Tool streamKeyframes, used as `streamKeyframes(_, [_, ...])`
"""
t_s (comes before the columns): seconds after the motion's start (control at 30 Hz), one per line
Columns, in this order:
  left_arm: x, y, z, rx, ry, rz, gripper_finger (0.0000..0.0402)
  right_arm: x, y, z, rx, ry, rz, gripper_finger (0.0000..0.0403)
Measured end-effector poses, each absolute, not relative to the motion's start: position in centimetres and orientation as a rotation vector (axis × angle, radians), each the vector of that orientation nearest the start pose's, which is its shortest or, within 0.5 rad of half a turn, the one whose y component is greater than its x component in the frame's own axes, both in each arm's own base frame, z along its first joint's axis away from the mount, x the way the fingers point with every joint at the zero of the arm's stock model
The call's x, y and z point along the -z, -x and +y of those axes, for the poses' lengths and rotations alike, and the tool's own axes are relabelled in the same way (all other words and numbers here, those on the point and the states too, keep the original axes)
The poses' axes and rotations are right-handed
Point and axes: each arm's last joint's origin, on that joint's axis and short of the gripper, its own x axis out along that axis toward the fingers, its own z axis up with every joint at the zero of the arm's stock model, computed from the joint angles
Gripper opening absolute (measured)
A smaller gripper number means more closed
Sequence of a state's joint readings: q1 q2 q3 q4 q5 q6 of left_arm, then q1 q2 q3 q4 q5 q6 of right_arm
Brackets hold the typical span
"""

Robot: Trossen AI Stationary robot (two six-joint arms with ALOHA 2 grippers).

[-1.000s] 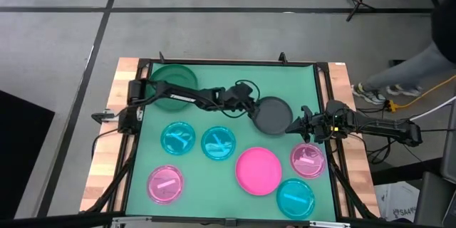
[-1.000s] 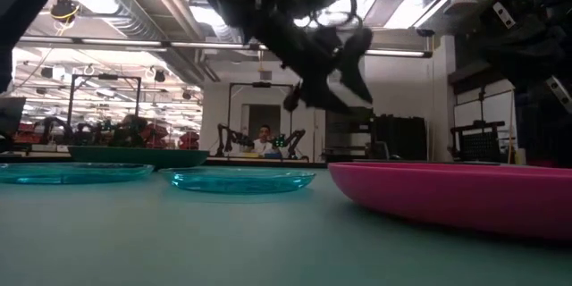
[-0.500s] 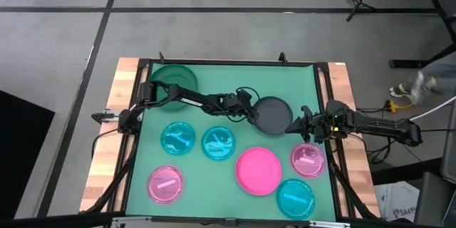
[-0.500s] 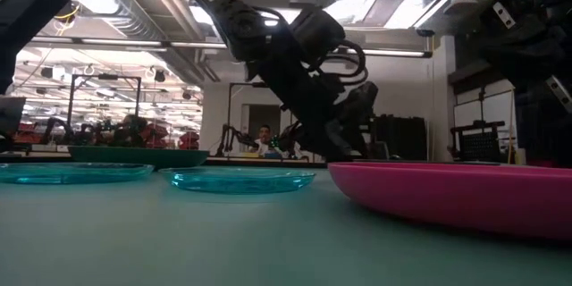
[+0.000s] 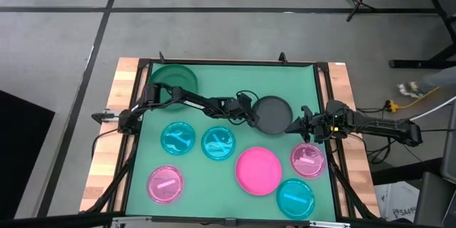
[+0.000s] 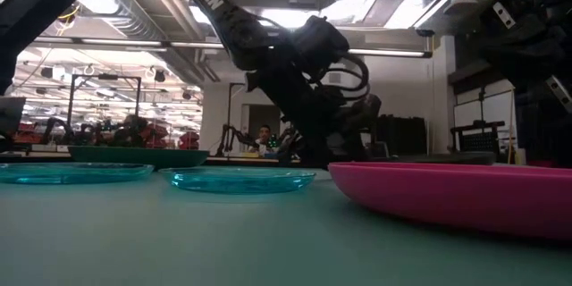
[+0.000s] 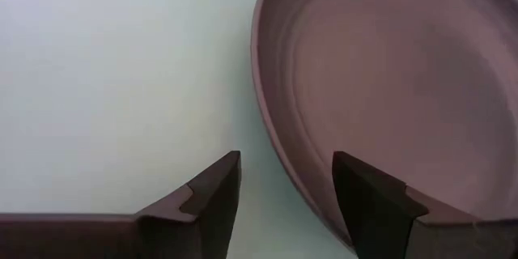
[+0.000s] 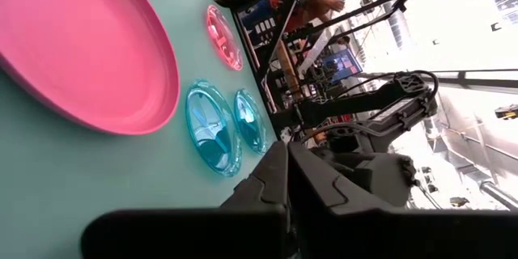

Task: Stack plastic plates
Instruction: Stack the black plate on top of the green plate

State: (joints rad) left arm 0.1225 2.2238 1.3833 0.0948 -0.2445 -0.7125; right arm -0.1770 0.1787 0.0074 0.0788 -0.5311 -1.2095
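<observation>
Centre-right of the high view: dark grey plate (image 5: 273,114) flat on the green tabletop (image 5: 214,85), unstacked. Left pincer (image 5: 251,116), lowered from above over the last second, now at its left rim, jaws spread, one finger either side of the edge, nothing gripped yet; pickup judged imminent. Right pincer (image 5: 296,130) clenched, empty, waiting beside a translucent pink plate (image 5: 308,159)

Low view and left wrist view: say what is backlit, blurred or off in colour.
Low view: the ceiling lights glare, so the left arm is a dark silhouette; the near rim of the pink plate is soft. Left wrist view: the grey plate looks brownish mauve and the green table washed pale; the left hand, open at the plate's rim, is slightly out of focus.
</observation>
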Motion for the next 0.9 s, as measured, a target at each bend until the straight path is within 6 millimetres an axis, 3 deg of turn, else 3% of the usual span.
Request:
streamKeyframes(0.27, [-9.96, -45.58, 6.08, -0.621, 0.656, 0.582, 0.0178, -15.92, -10.51, -0.39, -0.361, 1.163, -0.137, 0.0005])
streamKeyframes(0.9, [-9.83, -45.68, 6.30, -0.629, 0.665, 0.554, 0.0025, -15.92, -10.51, -0.39, -0.361, 1.164, -0.137, 0.0005])
